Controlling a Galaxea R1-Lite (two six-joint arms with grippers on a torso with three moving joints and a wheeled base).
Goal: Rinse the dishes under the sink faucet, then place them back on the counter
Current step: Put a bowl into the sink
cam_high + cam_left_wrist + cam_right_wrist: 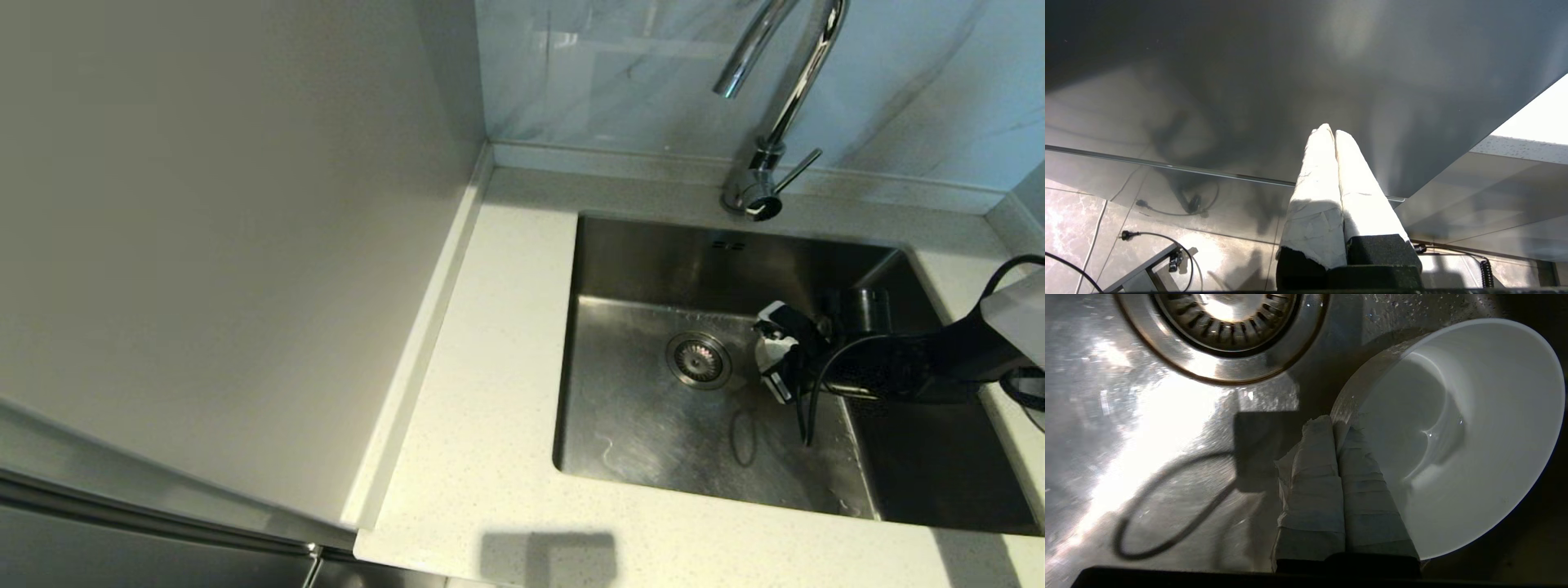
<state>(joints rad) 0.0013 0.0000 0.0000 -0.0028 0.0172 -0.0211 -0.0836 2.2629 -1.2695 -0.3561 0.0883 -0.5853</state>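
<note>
The surface (498,343) wraps the sink (653,425). The left pincer (1329,132) waits off to the side, closed on nothing. Inside the sink, by the drain (699,360), the right pincer (1337,426) pinches a white bowl's (1474,437) rim, tipped, likely to drain. The faucet (775,106) stands at the back edge.

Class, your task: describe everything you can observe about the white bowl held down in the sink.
The white bowl is small, round and shallow, with a smooth glossy inside that holds a little clear water. It is tipped on edge, its opening facing the wrist camera. The right end effector is shut on its rim, one taped finger on each side. It hangs low inside the steel sink, beside the round drain strainer. Whether it touches the basin floor is unclear.
</note>
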